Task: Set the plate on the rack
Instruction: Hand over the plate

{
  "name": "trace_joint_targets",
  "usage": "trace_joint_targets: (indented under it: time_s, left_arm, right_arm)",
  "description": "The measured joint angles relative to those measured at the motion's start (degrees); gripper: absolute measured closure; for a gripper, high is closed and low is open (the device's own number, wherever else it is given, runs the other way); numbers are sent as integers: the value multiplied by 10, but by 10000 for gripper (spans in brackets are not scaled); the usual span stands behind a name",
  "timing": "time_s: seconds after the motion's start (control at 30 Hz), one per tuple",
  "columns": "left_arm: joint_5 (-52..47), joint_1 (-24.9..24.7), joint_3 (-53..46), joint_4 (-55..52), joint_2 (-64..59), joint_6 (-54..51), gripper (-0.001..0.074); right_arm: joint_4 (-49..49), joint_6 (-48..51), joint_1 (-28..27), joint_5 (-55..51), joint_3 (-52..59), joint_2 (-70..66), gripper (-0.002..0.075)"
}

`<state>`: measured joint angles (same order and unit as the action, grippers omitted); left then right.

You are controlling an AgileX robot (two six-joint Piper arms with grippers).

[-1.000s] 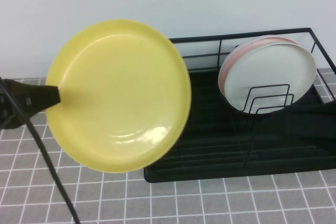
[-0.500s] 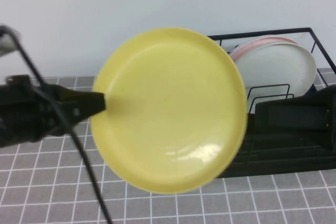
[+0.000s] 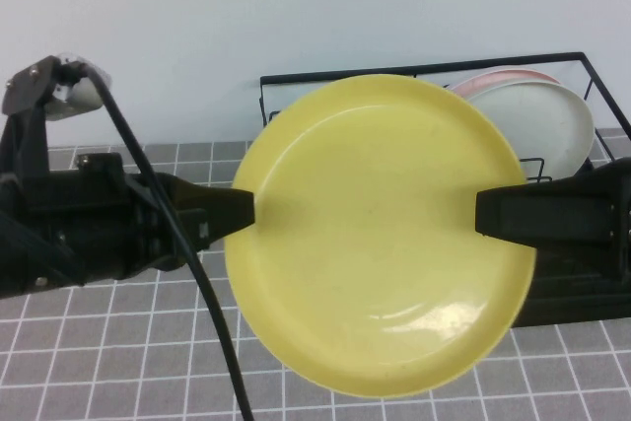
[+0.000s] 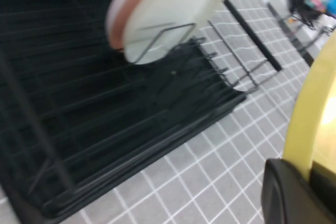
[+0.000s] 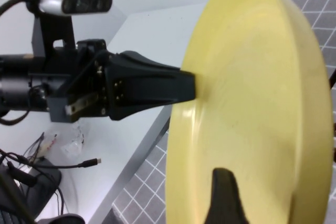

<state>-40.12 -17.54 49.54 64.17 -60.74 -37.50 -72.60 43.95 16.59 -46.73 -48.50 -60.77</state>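
Observation:
The pale-yellow plate [image 3: 380, 244] hangs in the air, face toward the high camera, in front of the black wire rack [image 3: 325, 75]. My left gripper [image 3: 246, 214] is shut on the plate's left rim; the left wrist view shows its jaws [image 4: 307, 174] clamped on the yellow edge [image 4: 310, 124]. My right gripper [image 3: 483, 224] reaches over the plate's right rim. In the right wrist view the plate [image 5: 252, 93] fills the right half of the picture, with the right gripper [image 5: 228, 187] over its face and the left gripper [image 5: 184, 85] at its far rim.
A white plate [image 3: 552, 125] and a pink plate [image 3: 493, 79] behind it stand upright in the rack's right end, also seen in the left wrist view [image 4: 173, 9]. The rack's slatted base [image 4: 105, 119] lies on a grey tiled table [image 3: 118, 362]. A black cable [image 3: 212, 313] hangs by the left arm.
The left arm has carried the plate to the right, from beside the rack to in front of it. The plate's right rim now reaches the right gripper.

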Motion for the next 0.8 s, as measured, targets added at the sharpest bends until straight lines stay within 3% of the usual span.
trace_joint_targets:
  time_s: [0.17,0.23,0.33,0.4,0.47,0.67,0.8]
  left_arm:
    - [-1,-13,0,60,0,-80,734]
    - [-4,-13,0,82,0,-108,734]
    - [-4,-13,-1,98,0,-117,721]
    - [-5,-13,-1,104,0,-117,693]
    - [-7,-13,-1,110,0,-117,629]
    - [8,-14,-1,154,1,-117,332]
    - [26,-14,-2,190,0,-120,274]
  right_arm:
    - [0,21,0,0,0,0,330]
    - [0,27,0,-2,0,0,399]
    - [0,43,0,-8,0,0,561]
    - [5,45,-1,-2,1,0,604]
    - [7,46,-1,-1,1,-1,615]
    - [12,60,-1,-8,1,-1,620]
    - [49,84,-1,2,1,-1,621]
